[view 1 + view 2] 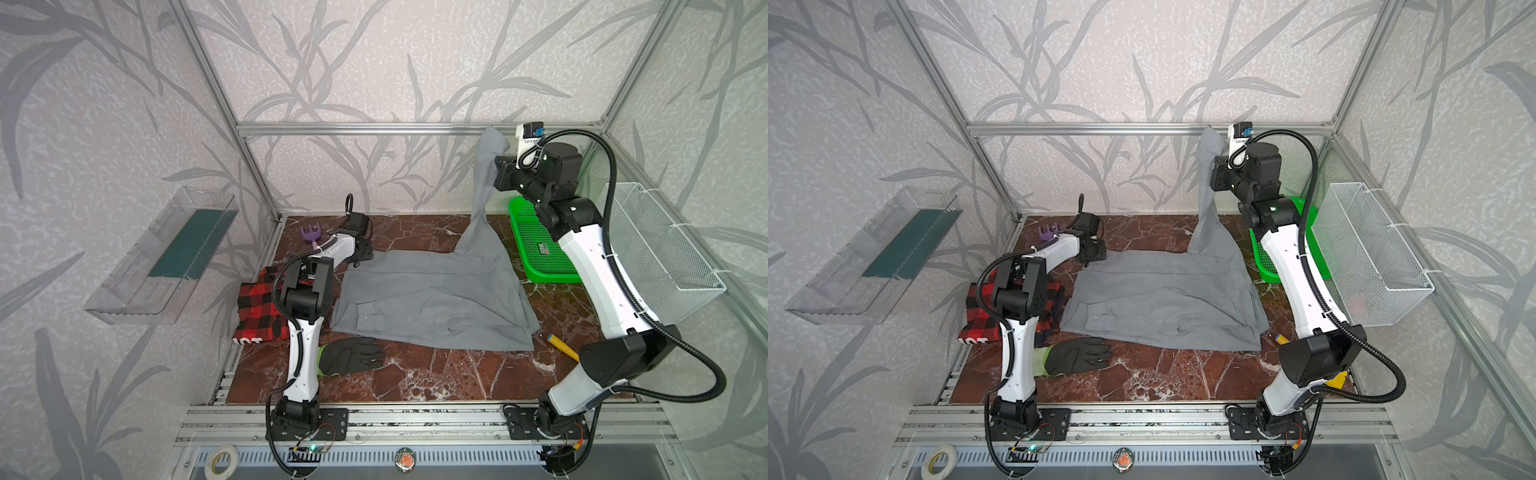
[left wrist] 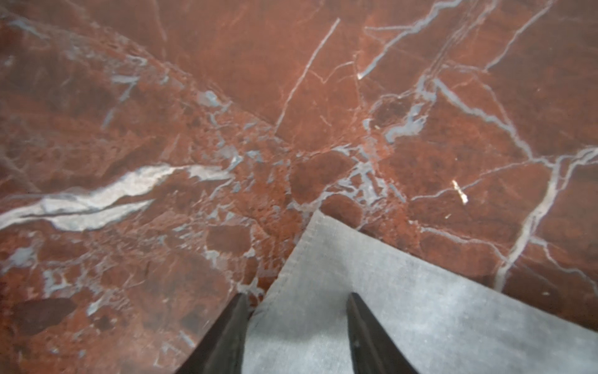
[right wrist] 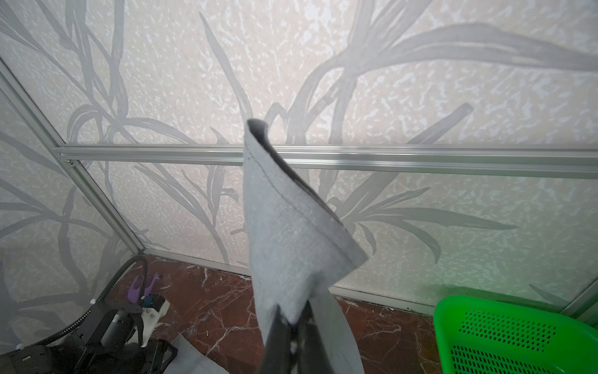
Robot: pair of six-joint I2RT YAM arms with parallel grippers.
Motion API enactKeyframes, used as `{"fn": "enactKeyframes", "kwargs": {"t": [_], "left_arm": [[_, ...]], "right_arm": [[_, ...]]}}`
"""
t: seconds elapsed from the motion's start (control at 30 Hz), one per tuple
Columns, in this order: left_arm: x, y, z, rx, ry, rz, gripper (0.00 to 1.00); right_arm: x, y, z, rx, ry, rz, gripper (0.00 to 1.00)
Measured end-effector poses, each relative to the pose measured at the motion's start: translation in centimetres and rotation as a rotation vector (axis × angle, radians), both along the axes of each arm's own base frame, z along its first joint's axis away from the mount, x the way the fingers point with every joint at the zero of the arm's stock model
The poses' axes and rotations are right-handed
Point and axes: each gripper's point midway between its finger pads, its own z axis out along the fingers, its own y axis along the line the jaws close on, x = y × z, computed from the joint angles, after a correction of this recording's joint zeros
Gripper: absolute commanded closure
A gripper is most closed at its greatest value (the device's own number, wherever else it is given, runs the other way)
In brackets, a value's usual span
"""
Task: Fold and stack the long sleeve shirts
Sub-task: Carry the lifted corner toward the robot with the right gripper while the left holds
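Observation:
The grey long sleeve shirt (image 1: 432, 299) (image 1: 1163, 299) lies spread across the middle of the marble table. One sleeve (image 1: 484, 195) is pulled up high toward the back wall, with my right gripper (image 1: 498, 166) (image 3: 295, 319) shut on its cuff (image 3: 284, 233). At the shirt's back left corner my left gripper (image 1: 361, 259) (image 2: 297, 296) is low over the table and open. Its fingers (image 2: 226, 336) straddle the grey corner (image 2: 323, 246). The red-and-black plaid shirt (image 1: 259, 307) (image 1: 980, 307) lies folded at the left edge, partly hidden by my left arm.
A black glove (image 1: 353, 355) with a yellow-green cuff lies in front of the grey shirt. A green basket (image 1: 540, 249) stands back right, a white wire basket (image 1: 660, 253) hangs on the right wall. A yellow tool (image 1: 561, 345) lies front right, a purple toy (image 1: 311, 237) back left.

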Motion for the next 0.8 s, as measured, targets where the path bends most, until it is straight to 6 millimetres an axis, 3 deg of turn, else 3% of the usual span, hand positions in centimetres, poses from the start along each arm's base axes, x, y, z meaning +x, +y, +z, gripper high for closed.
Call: {"fn": "enactKeyframes", "kwargs": {"t": [0.2,0.4,0.63,0.8], "left_arm": [[-0.1,0.1,-0.1,0.007,0.006,0.002,0.7],[-0.1,0.1,0.0,0.007,0.008,0.004,1.0],[-0.3,0.1,0.2,0.004,-0.004,-0.001,1.0],[-2.4,0.5,1.0,-0.01,-0.049,0.009,1.0]], "right_arm": [[-0.4,-0.1,0.5,0.004,-0.015,0.0,1.0],[-0.4,0.0,-0.2,0.009,-0.004,0.002,1.0],[-1.0,-0.2,-0.6,0.021,0.005,-0.001,1.0],[-3.0,-0.8,0.4,0.046,-0.012,-0.01,1.0]]}}
